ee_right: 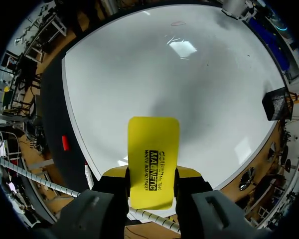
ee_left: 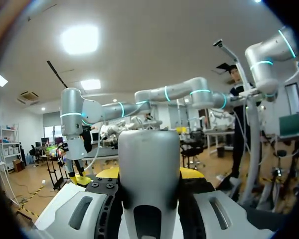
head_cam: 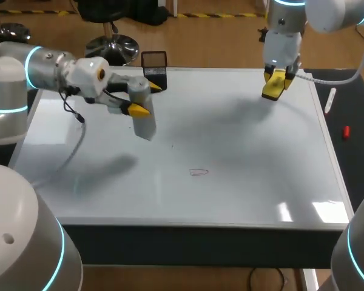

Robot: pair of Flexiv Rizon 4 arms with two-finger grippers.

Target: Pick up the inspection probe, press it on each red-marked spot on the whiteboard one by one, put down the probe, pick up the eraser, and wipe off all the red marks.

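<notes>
Above the whiteboard (head_cam: pixel 242 170), far left, the left end effector (head_cam: pixel 147 98) clamps the probe (head_cam: pixel 142 118); far right, the right end effector (head_cam: pixel 275 83) clamps the eraser (ee_right: pixel 153 159); one red mark (head_cam: pixel 198 172) remains unwiped

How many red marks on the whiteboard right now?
1: a small red scribbled loop on the white rectangular whiteboard, near its front middle. Fainter ones may escape view.

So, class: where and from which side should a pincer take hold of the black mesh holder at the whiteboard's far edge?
Probably one wall of the black mesh holder at its rim, coming down from above with one finger inside and one outside: it stands upright with its top open, so the rim is exposed.
</notes>
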